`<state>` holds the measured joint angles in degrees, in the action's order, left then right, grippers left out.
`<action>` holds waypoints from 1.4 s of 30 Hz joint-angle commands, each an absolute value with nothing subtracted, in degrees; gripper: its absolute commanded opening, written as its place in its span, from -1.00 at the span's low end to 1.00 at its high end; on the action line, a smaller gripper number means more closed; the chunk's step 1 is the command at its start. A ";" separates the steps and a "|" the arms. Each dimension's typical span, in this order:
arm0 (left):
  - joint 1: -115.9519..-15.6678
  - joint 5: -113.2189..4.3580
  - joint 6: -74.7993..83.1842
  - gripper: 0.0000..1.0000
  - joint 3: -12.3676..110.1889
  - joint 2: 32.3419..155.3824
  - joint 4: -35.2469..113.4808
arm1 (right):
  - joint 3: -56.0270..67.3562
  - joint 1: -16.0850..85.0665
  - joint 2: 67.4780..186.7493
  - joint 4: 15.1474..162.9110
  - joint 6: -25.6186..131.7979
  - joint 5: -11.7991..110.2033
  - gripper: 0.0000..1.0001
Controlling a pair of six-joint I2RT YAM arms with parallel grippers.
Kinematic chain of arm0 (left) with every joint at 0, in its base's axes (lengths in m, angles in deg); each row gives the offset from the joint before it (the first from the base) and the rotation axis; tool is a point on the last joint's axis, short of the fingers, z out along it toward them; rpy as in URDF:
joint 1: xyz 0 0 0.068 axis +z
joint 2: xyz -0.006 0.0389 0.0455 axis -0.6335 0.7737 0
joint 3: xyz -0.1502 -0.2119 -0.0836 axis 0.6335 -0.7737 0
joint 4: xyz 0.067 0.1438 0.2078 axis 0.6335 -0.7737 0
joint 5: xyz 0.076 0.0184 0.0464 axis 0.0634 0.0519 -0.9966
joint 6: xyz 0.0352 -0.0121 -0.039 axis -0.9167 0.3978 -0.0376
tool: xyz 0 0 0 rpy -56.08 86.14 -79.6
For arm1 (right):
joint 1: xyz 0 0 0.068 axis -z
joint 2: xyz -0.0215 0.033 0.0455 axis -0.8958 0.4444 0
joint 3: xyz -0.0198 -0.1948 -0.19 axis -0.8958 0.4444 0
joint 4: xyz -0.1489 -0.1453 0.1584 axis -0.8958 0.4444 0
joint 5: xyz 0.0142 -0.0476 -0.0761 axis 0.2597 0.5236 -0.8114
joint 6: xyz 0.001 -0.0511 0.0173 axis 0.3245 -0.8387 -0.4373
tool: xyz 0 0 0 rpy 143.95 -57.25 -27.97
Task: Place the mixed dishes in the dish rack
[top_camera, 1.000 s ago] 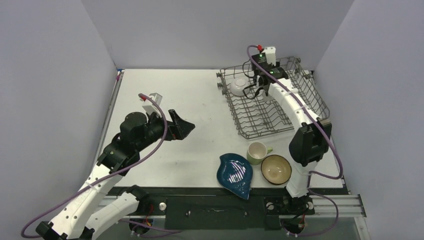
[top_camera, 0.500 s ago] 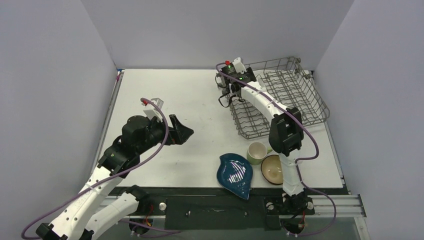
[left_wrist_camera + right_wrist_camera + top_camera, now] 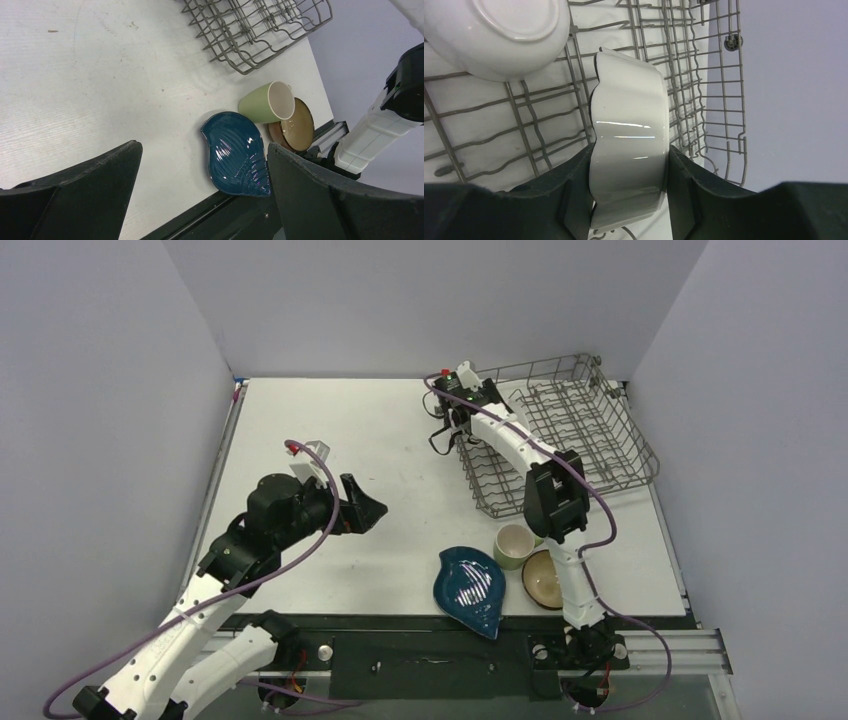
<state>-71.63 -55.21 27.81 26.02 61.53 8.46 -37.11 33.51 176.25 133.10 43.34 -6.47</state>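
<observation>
With the small white bowl (image 3: 499, 35) upturned in the grey wire dish rack (image 3: 585, 410) and the right gripper (image 3: 629, 170) clamped on the white scalloped plate (image 3: 629, 110) over it, the blue leaf-shaped dish (image 3: 235, 155), pale green mug (image 3: 265, 102) and brown bowl (image 3: 297, 132) wait on the table (image 3: 330, 420), and the left gripper (image 3: 362, 502) gapes wide, empty.

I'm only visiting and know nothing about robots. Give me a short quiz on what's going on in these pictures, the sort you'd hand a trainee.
1. True or false: the left gripper is holding a dish.
2. The right gripper is shut on: A) the pale green mug, B) the white scalloped plate, C) the brown bowl.
3. How many dishes lie on the table outside the dish rack?
Key: 1) False, it is open and empty. 2) B. 3) Three: the blue leaf dish, the mug and the brown bowl.
</observation>
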 commanded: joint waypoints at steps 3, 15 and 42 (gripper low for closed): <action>-71.71 -54.12 26.63 0.93 26.22 61.58 9.23 | -44.31 32.89 177.94 133.80 41.56 -11.68 -1.00; -71.70 -54.06 26.35 0.93 26.31 61.88 9.46 | -43.74 31.77 180.28 134.96 39.66 -10.38 -1.00; -71.74 -54.13 25.86 0.93 28.41 61.86 8.22 | -42.29 30.93 178.00 136.85 40.69 3.01 0.03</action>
<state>-71.63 -54.72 26.63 25.97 62.07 8.41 -41.07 31.63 182.30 135.79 40.58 -0.48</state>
